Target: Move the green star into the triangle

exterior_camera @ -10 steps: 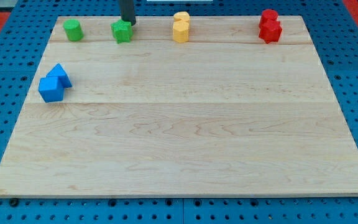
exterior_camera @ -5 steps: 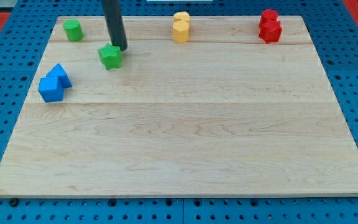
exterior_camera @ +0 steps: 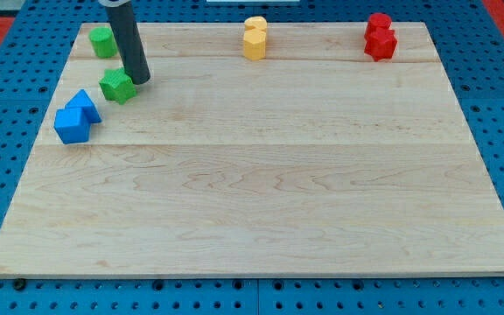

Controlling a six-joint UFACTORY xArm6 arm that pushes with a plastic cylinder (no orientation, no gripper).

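The green star lies on the wooden board near its upper left. My tip touches the star's right side, the dark rod rising from it toward the view's top. Two blue blocks sit together to the star's lower left: a triangular one and a cube. The star stands a short gap to the right of the blue triangle.
A green cylinder-like block sits at the board's top left, just left of the rod. Two yellow blocks stand at the top middle. Two red blocks stand at the top right.
My tip has pushed the green star down and to the left, from the top edge toward the blue blocks. The other blocks have not moved.
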